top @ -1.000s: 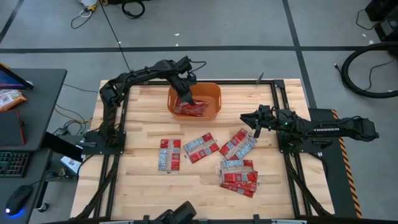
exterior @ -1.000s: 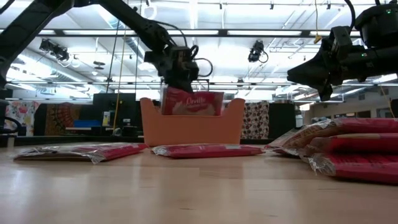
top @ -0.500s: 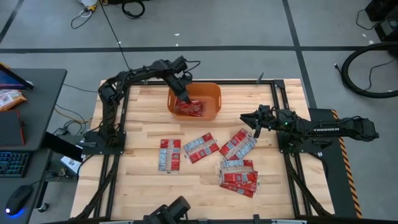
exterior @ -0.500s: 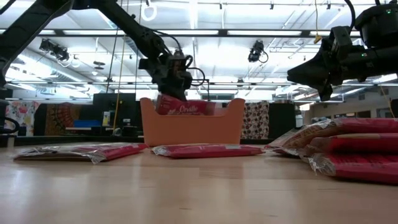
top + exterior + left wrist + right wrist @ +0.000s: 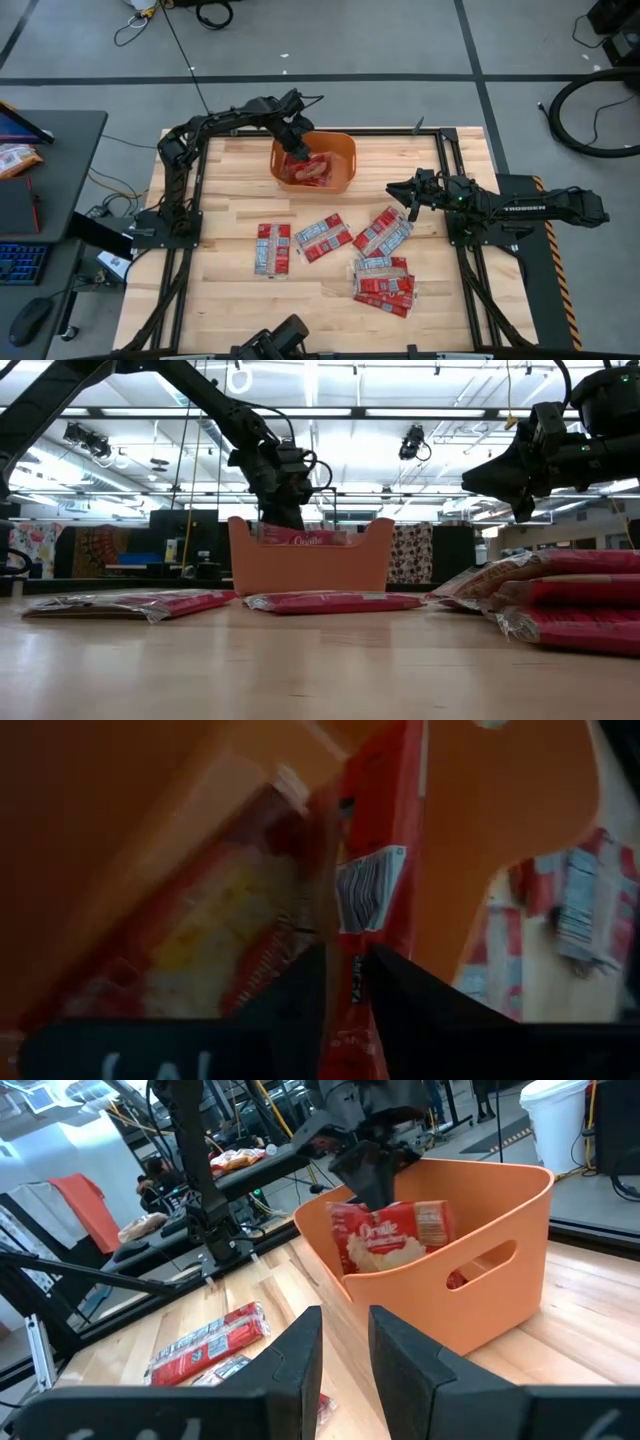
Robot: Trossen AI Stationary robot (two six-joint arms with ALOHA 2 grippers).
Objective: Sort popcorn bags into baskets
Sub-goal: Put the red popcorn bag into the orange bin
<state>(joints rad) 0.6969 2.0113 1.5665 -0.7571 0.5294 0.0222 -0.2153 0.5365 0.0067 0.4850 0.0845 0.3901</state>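
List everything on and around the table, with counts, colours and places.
Popcorn bag at gripper: one, red, inside the basket, just let go by the left gripper.
Loose popcorn bags: red with white print; three lie flat apart at the table's middle, plus a small stack nearer the front; stack count unclear.
Basket: one, orange, at the table's far edge.
Table: one, light wood.
Left gripper: dark, lowered into the basket.
Right gripper: dark, waiting above the table's right side.
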